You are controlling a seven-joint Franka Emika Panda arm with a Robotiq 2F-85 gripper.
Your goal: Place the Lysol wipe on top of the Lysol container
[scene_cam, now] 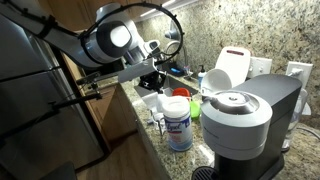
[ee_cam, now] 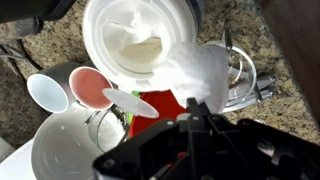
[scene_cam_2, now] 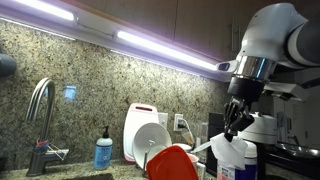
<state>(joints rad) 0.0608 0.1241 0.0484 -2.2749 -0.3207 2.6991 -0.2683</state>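
The Lysol container (scene_cam: 178, 126) is a white canister with a blue label, standing on the counter in front of the coffee machine. It also shows in an exterior view (scene_cam_2: 234, 162). In the wrist view its round white top (ee_cam: 134, 40) lies just beyond my fingertips. My gripper (ee_cam: 196, 118) is shut on the Lysol wipe (ee_cam: 200, 68), a thin white sheet that spreads from the fingertips toward the rim of the canister's top. In both exterior views my gripper (scene_cam: 152, 78) (scene_cam_2: 234, 128) hangs a little above the canister.
A grey domed coffee machine (scene_cam: 246, 122) stands beside the canister. A white cutting board with a red mark (scene_cam_2: 140, 126), a red lid (scene_cam_2: 172, 163), a blue soap bottle (scene_cam_2: 104, 150) and a faucet (scene_cam_2: 40, 108) are around. Measuring cups (ee_cam: 70, 88) and a white bowl (ee_cam: 68, 150) lie below.
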